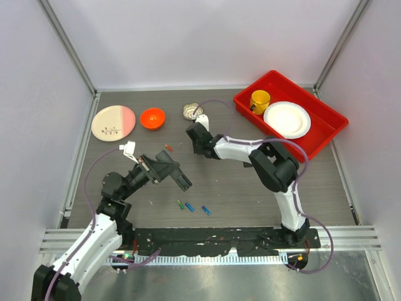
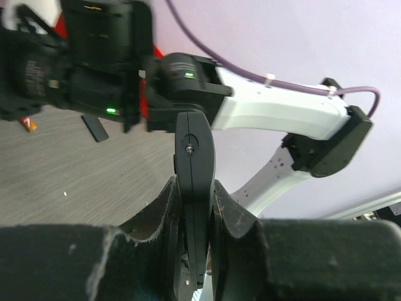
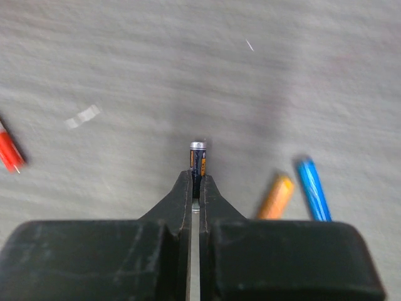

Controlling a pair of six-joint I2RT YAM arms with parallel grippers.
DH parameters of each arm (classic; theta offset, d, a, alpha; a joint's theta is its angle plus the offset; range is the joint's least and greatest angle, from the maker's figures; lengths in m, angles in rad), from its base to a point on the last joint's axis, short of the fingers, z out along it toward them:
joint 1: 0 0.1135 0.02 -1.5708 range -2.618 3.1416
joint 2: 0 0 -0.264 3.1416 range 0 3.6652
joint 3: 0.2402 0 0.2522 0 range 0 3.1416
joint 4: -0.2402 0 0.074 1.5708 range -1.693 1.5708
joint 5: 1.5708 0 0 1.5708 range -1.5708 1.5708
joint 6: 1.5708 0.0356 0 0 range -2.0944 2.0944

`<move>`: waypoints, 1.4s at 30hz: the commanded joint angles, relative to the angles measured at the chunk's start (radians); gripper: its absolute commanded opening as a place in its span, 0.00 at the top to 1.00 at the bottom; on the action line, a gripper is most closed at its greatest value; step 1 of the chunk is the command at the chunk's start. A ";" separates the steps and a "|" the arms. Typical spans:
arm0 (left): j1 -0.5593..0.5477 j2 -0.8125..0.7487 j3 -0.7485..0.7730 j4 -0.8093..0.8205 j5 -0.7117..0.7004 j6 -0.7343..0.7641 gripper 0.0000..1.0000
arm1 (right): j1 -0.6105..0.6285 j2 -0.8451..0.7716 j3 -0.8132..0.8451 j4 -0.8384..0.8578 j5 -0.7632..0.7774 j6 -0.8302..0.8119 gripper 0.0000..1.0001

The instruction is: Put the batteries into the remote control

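Observation:
My left gripper (image 1: 155, 167) is shut on the remote control (image 1: 173, 173), a slim black bar held above the table left of centre. In the left wrist view the remote (image 2: 193, 157) stands edge-on between the closed fingers of the left gripper (image 2: 193, 191). My right gripper (image 1: 193, 133) hovers at mid table, shut on a dark blue and orange battery (image 3: 198, 158) that sticks out past the tips of the right gripper (image 3: 195, 183). Loose batteries lie on the table: a green one (image 1: 180, 204), three blue ones (image 1: 189, 207) and an orange one (image 1: 168, 147).
A red tray (image 1: 328, 134) at back right holds a yellow cup (image 1: 260, 100) and a white plate (image 1: 287, 119). An orange bowl (image 1: 152, 118), a pink and cream plate (image 1: 113, 122) with a printed twig pattern, and a small patterned dish (image 1: 190, 111) sit at the back.

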 commanded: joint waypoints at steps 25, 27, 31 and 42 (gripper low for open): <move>-0.166 0.410 -0.077 0.681 -0.008 -0.052 1.00 | 0.001 -0.989 -0.736 -0.099 -0.223 -0.079 0.99; -0.168 0.450 -0.069 0.752 -0.003 -0.080 1.00 | 0.001 -1.006 -0.736 -0.103 -0.258 -0.077 0.99; -0.169 0.533 -0.039 0.850 0.050 -0.123 1.00 | 0.001 -1.009 -0.734 -0.106 -0.309 -0.077 0.99; -0.171 0.550 -0.046 0.901 0.075 -0.141 1.00 | 0.001 -1.018 -0.719 -0.131 -0.306 -0.077 0.99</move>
